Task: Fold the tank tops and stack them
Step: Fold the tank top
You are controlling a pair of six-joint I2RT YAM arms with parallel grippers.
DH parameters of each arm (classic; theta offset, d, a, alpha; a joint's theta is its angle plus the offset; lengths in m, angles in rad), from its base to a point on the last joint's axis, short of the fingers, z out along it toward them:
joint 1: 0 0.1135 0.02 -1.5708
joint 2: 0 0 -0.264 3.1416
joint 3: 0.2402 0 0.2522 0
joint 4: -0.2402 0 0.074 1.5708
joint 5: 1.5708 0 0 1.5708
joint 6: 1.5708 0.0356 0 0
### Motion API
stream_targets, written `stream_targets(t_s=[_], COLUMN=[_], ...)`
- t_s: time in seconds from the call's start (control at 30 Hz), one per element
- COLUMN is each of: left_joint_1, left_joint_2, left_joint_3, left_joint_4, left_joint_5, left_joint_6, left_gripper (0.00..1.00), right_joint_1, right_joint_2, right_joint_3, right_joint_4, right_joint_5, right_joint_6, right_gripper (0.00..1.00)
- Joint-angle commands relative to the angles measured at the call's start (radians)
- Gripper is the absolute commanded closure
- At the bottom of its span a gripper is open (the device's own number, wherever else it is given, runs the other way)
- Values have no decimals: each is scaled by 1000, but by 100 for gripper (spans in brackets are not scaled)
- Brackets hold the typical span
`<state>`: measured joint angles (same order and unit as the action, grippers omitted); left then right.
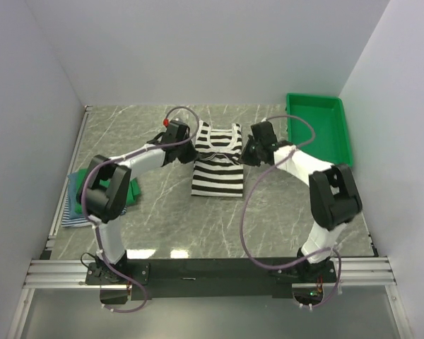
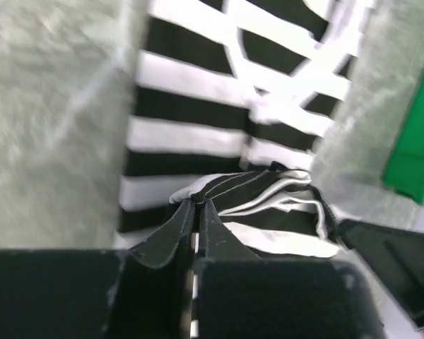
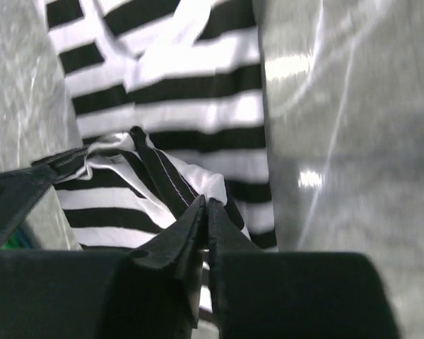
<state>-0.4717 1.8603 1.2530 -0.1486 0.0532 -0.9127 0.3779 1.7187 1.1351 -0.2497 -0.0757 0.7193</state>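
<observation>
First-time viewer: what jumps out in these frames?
Black-and-white striped tank top at centre, left gripper and right gripper each shut on a bunched fold of it. Then the green bin in the far right corner and a folded pile at the left edge.

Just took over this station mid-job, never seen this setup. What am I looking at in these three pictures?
Two robot arms are bolted at the near edge of the table. The wide picture looks down from above; the left arm is on its left, the right arm on its right. The others come from wrist cameras. A black-and-white striped tank top lies in the middle, a green bin far right, more cloth tops at left. Each arm's jaws are closed, pinching the striped top.
</observation>
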Motion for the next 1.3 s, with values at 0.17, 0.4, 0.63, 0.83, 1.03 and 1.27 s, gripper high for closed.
stream_targets(t_s=[0.17, 0.4, 0.63, 0.83, 1.03, 1.27], left_joint_1=[58, 59, -16, -97, -154, -180], left_joint_2=[92, 2, -122, -158, -158, -167], left_joint_3=[105, 56, -72, -216, -345, -429], left_joint_4=[67, 69, 64, 93, 90, 96], left_joint_5=[71, 13, -10, -26, -44, -50], left_joint_6=[52, 40, -5, -69, -117, -143], left_gripper=[65, 37, 66, 83, 96, 99], right_joint_1=[-74, -74, 24, 150, 191, 210], right_joint_2=[148, 68, 53, -7, -85, -108], right_joint_3=[173, 195, 172, 34, -174, -301], right_joint_4=[63, 10, -49, -33, 13, 75], right_joint_5=[-102, -20, 63, 134, 128, 79], right_joint_6=[-95, -142, -156, -112, -66, -46], right_gripper=[62, 49, 51, 54, 57, 58])
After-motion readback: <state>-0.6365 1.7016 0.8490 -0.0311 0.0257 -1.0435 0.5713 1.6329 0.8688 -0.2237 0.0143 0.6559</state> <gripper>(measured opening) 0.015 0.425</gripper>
